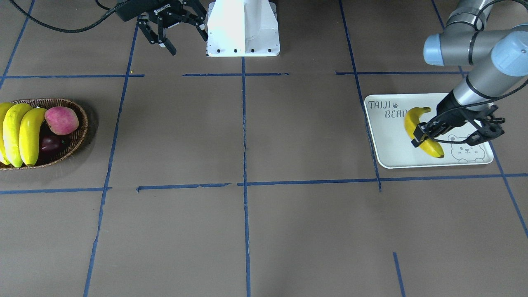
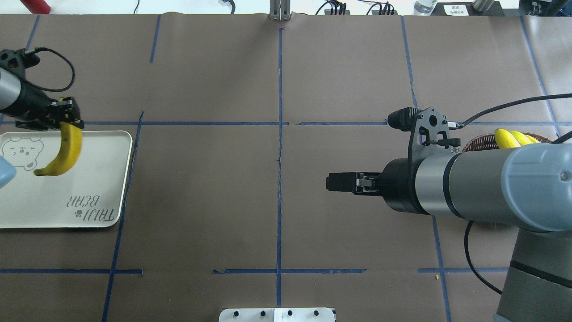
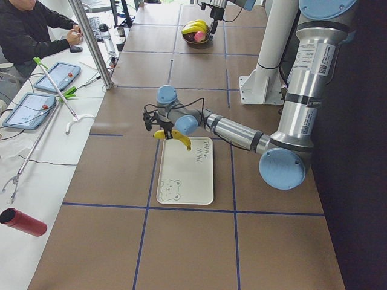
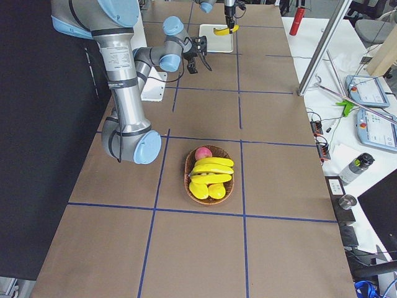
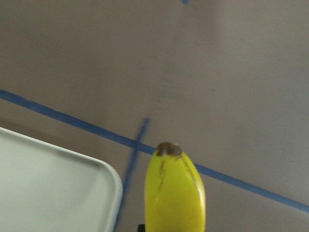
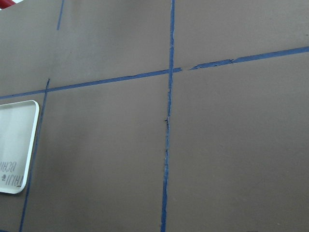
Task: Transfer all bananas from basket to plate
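From across the counter (image 1: 288, 136), the left fingers (image 1: 419, 135) pinch a banana (image 1: 411, 120) partway along its length. It lies crosswise between them over the plate (image 1: 387, 142), and I cannot tell whether it touches. The plate reads "TAIJI BEAR", with a paw mark after the first word and a bear face (image 1: 466, 150) outlined by the banana's lower tip. The right fingers (image 1: 167, 44) hang spread and empty beside the white base (image 1: 243, 29), under a body lettered "ROBOTIQ". Well apart from the plate, the basket (image 1: 80, 134) holds three more bananas (image 1: 29, 136) side by side, a pink apple (image 1: 62, 120) touching the nearest. From overhead, the banana (image 2: 67, 152) curves out from the pinching fingers across the plate, whose writing is upside down here. From the robot's left, the banana hangs below the near arm's fingers at the plate's lettered end. From its right, the basket (image 4: 188, 177) sits in the foreground, the plate far off. The left wrist camera shows the banana's dark tip just beside the plate's rounded corner, above blue tape (image 5: 72, 123). The right wrist camera shows the counter, tape and a sliver of plate, its lettering too cut off to read.
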Action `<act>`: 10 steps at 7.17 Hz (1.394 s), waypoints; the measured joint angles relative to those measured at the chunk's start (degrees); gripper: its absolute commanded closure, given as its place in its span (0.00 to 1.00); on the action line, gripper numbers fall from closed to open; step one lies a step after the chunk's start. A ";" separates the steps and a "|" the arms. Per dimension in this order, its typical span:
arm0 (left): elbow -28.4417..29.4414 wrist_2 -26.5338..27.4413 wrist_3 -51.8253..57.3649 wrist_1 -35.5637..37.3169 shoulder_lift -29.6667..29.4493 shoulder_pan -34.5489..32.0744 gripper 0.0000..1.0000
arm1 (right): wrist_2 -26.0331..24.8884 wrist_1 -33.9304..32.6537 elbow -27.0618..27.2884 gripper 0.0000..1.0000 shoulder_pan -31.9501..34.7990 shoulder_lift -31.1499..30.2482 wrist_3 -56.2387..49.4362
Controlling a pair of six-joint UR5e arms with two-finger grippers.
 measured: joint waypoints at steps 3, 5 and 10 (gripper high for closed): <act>3.06 -0.12 5.65 -0.05 6.27 -0.73 1.00 | 1.55 -1.33 0.09 0.00 1.77 -1.10 -1.66; 4.94 -0.04 5.93 -0.21 6.58 -0.67 1.00 | 1.62 -1.37 0.02 0.00 1.99 -1.07 -1.73; 6.23 2.08 7.88 -0.46 6.58 -0.84 0.01 | 1.63 -1.24 0.01 0.00 2.08 -0.76 -1.74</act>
